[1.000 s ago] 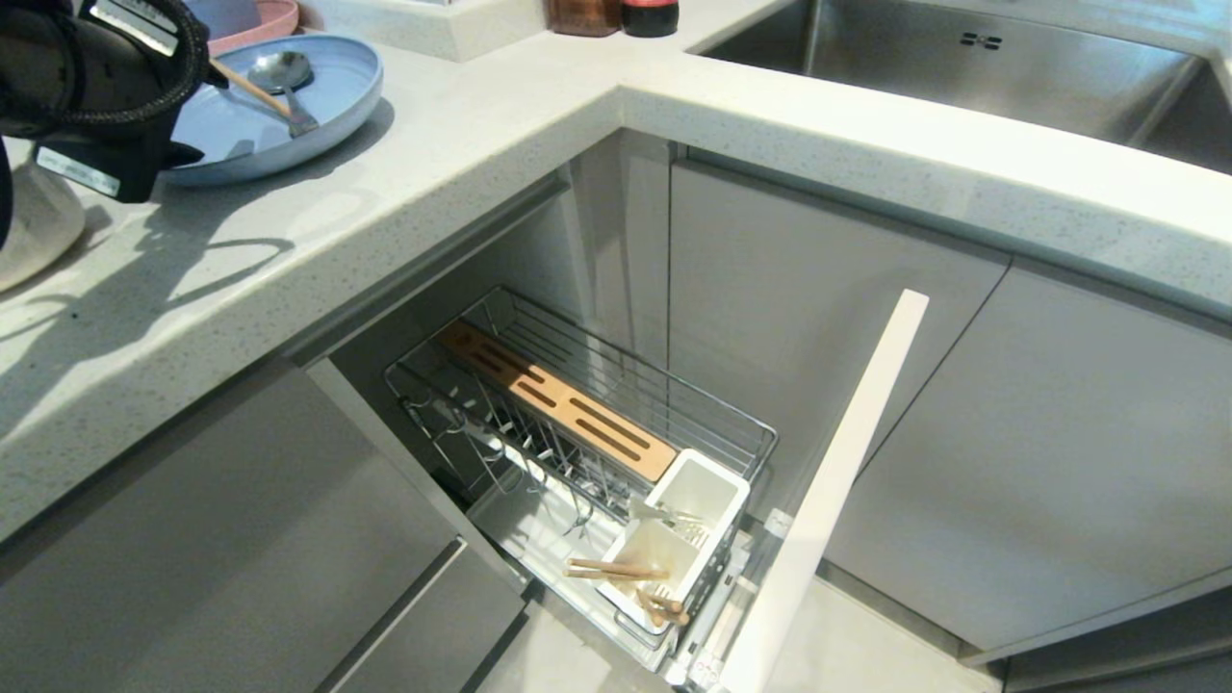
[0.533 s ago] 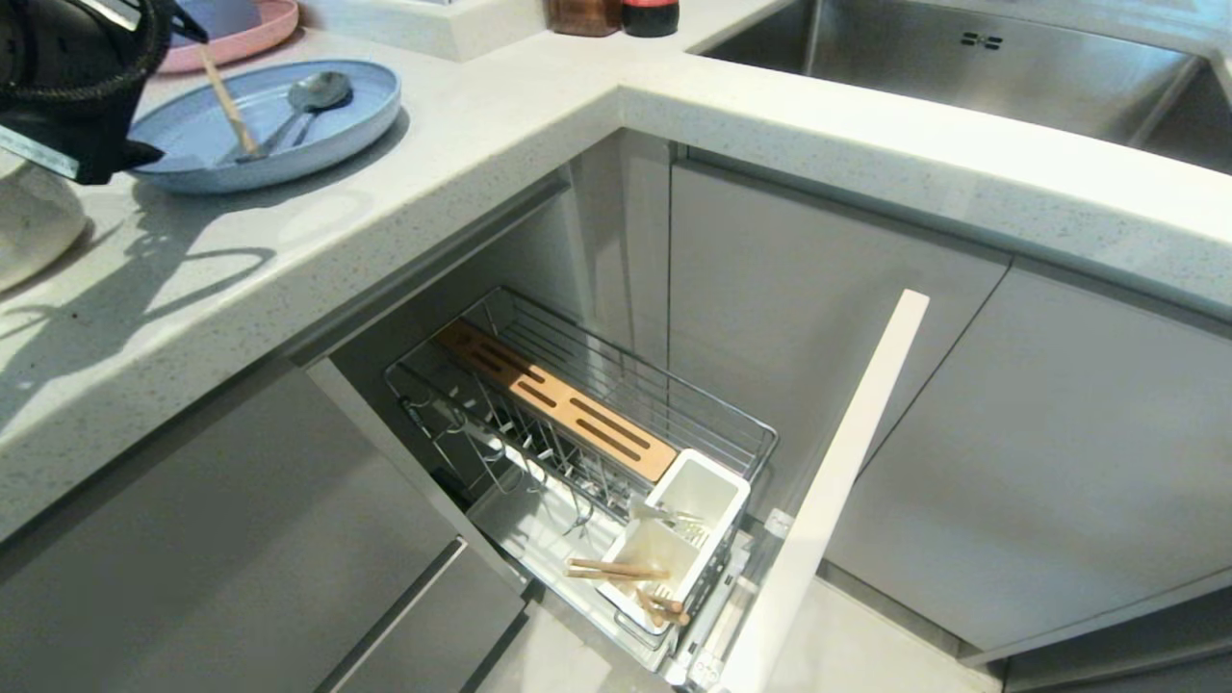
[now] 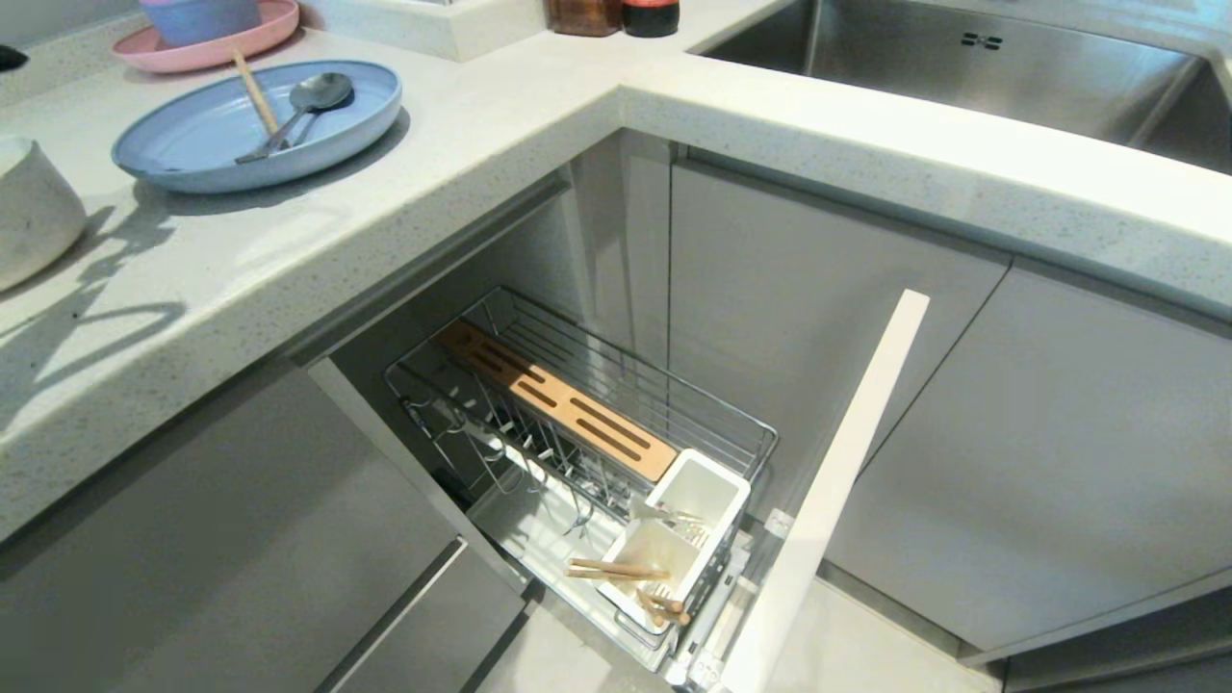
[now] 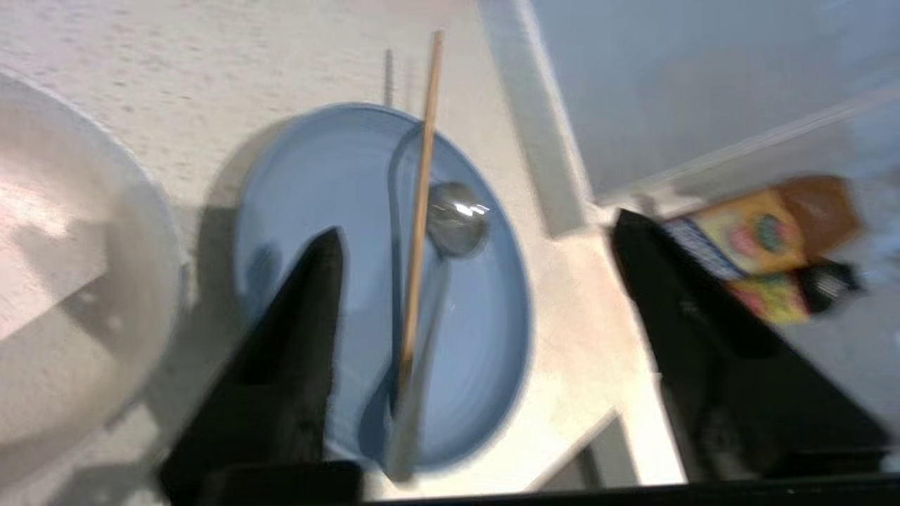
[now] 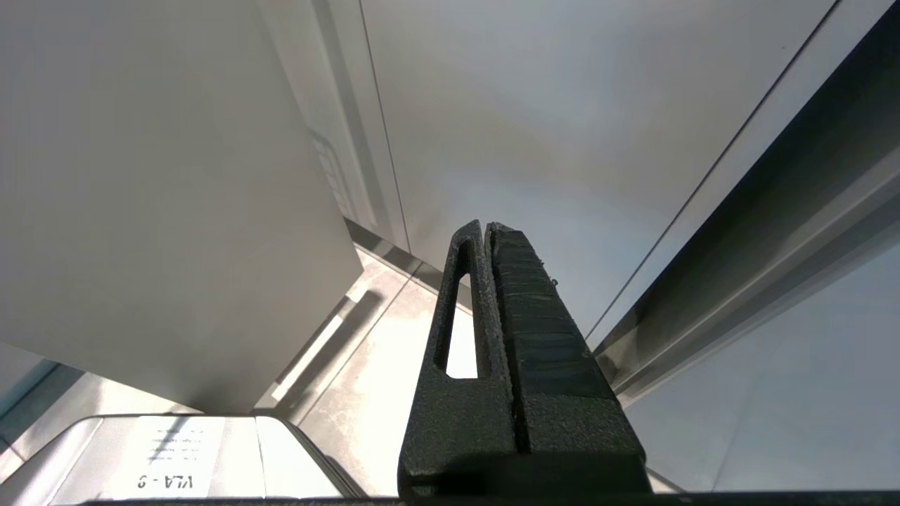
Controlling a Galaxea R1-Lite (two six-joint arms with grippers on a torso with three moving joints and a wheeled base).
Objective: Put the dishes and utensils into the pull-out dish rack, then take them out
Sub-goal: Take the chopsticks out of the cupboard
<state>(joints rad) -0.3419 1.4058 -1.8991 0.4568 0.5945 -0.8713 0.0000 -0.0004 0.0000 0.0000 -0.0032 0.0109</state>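
Item: light-blue plate (image 3: 192, 144) on the countertop (image 3: 481, 144) holding 1 chopstick (image 4: 418, 211) and 1 spoon (image 4: 453, 225), left gripper (image 4: 478, 239) spread empty above, right gripper (image 5: 489, 232) pressed together; pull-out dish rack (image 3: 577, 423) holds remaining chopsticks (image 3: 616, 570), unloading apparently unfinished.

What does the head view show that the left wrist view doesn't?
Head only: the chrome wire pull-out dish rack, its white plastic cups with wooden chopsticks, the steel sink.
Left wrist only: the open left gripper above the plate.
Both: the light-blue round plate holding one wooden chopstick and a metal spoon.
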